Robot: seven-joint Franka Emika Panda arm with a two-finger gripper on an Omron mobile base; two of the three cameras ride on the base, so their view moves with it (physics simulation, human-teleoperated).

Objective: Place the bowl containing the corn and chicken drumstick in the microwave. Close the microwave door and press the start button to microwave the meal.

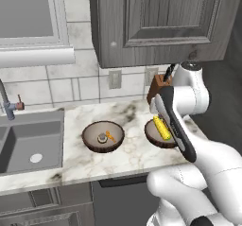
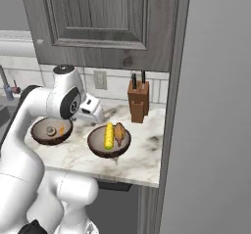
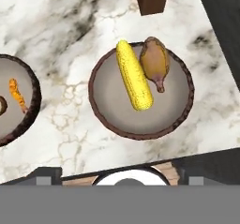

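Observation:
The dark-brown bowl [image 3: 112, 103] sits on the marble counter near its right end and front edge. In it lie the yellow corn [image 3: 134, 81] and, to its right, the brown chicken drumstick [image 3: 154, 63]. In the right base view the bowl [image 2: 109, 151] holds the corn [image 2: 109, 135] and drumstick [image 2: 119, 132]. My gripper [image 3: 121, 175] hovers above the bowl's near side, open, with nothing between its widely spread fingertips [image 3: 44, 175]. From the right base, the hand [image 2: 93, 114] hangs up and left of the bowl. My arm hides part of the bowl [image 1: 153, 137] in the left base view. The microwave and its door are out of view.
A second brown bowl [image 1: 90, 142] with a small orange piece stands left of the first. A knife block [image 2: 138, 102] stands at the back against the wall. The sink [image 1: 28, 144] lies far left. A tall grey panel [image 2: 215, 130] bounds the counter's right end, with a cabinet [image 1: 160, 21] overhead.

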